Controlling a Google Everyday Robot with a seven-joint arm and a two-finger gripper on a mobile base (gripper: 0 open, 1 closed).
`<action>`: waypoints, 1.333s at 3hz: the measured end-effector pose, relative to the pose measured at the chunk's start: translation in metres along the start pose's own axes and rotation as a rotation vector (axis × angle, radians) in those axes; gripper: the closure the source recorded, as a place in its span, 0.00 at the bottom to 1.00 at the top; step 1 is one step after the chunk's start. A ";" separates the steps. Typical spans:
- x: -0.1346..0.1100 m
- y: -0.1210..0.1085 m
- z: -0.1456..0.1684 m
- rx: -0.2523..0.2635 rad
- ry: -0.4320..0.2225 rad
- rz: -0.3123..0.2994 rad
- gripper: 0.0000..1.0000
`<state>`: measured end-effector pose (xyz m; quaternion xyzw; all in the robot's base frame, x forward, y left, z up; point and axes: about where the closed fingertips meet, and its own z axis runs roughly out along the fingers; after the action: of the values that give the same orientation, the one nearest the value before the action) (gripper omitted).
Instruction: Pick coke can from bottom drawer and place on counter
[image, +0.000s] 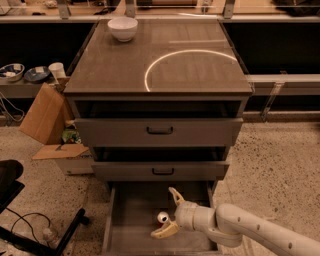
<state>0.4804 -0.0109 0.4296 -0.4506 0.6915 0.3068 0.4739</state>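
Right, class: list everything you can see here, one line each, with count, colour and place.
counter: one, grey-brown, cabinet top, white arc on it
white bowl: one, white, counter's far left corner
drawer fronts: two, grey with black handles, below the counter
bottom drawer: one, grey, open at floor level
coke can: one, red with silver top, in the bottom drawer
cardboard box: one, brown, left of the cabinet
cup: one, pale, on the left shelf
arm: one, white, reaching in from lower right
gripper: one, cream fingers open, either side of the coke can
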 end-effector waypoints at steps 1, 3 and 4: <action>0.029 -0.011 0.008 -0.008 -0.006 -0.041 0.00; 0.110 -0.054 0.030 -0.042 -0.052 -0.105 0.00; 0.136 -0.065 0.044 -0.052 -0.064 -0.100 0.00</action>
<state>0.5372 -0.0450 0.2873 -0.4868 0.6446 0.3151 0.4983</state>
